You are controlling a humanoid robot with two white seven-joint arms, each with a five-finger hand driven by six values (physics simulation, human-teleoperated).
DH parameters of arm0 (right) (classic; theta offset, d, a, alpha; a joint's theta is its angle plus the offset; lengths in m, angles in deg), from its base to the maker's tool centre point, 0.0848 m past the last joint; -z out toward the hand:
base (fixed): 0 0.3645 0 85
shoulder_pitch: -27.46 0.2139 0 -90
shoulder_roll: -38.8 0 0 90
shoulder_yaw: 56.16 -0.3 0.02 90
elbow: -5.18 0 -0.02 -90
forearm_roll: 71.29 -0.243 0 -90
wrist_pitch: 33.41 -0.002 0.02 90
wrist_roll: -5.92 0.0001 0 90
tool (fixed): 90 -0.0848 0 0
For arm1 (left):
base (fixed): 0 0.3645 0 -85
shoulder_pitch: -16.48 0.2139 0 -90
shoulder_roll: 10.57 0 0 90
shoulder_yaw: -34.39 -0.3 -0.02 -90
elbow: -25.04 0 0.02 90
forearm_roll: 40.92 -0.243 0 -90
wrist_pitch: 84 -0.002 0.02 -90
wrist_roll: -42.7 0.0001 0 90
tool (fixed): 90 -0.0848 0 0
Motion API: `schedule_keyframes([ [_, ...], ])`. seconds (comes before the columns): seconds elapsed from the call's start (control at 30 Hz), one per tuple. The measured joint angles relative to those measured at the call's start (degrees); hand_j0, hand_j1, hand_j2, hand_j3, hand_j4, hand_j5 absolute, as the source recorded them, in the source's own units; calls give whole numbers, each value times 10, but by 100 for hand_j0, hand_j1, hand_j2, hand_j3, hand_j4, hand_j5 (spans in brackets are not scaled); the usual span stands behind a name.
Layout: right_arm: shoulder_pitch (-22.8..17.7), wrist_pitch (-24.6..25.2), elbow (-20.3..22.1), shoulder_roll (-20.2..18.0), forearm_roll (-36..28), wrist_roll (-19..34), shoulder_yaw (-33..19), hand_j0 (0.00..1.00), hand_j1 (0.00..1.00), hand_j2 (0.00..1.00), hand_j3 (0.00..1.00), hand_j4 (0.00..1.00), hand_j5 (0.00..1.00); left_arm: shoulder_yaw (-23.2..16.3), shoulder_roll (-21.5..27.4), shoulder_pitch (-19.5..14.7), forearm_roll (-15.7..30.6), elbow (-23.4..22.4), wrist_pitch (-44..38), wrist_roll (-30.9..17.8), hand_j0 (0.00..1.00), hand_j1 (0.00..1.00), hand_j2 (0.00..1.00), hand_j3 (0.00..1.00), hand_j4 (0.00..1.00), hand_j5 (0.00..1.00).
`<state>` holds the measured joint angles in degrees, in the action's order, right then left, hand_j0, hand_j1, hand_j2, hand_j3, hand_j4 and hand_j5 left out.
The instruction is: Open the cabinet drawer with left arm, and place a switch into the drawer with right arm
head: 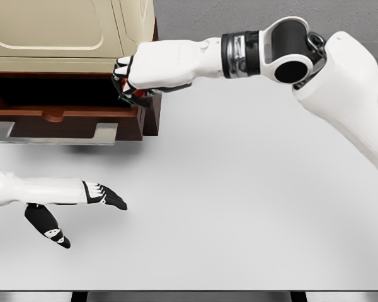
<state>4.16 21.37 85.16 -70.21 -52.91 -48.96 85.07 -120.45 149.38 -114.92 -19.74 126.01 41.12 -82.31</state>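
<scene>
A cream cabinet stands at the back left with its dark brown drawer pulled out; a metal handle runs along the drawer front. My right hand reaches over the drawer's right end, fingers curled around a small object with red and green parts, the switch, mostly hidden by the hand. It hovers at the drawer's open top, by the right corner. My left hand lies low over the table in front of the drawer, fingers spread and holding nothing.
The white table stretches to the right and front, with its front edge near the bottom of the picture. The right arm's elbow sits high at the back right.
</scene>
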Motion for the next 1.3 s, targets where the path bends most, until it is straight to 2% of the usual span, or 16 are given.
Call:
schedule_keyframes([
  [0.37,48,0,-96,72,-1,-1,34,15,15,15,15,15,15,0,0,0,0,0,0,0,100,100,100,100,100,100],
  [0.73,80,0,-188,139,1,-1,69,14,14,14,14,14,14,0,5,0,0,0,0,0,100,100,100,100,100,100],
  [0.9,81,0,-207,152,2,-1,75,17,17,17,17,17,17,0,8,0,0,0,0,0,100,100,100,100,100,100],
  [1.03,83,0,-211,157,2,-1,78,24,24,24,24,24,24,0,8,0,0,0,0,0,100,100,100,100,100,100],
  [1.07,83,0,-212,158,2,-1,79,36,36,36,36,36,36,0,8,0,0,0,0,0,100,100,100,100,100,100],
  [1.1,83,0,-212,159,3,-1,79,74,74,74,74,74,74,0,8,0,0,0,0,0,100,100,100,100,100,100],
  [1.13,83,0,-212,159,5,-1,78,79,79,79,79,79,79,0,9,0,0,0,0,0,100,100,100,100,100,100],
  [1.3,83,0,-209,162,8,-1,78,79,79,79,79,79,79,0,10,0,1,0,0,0,100,100,100,100,100,100],
])
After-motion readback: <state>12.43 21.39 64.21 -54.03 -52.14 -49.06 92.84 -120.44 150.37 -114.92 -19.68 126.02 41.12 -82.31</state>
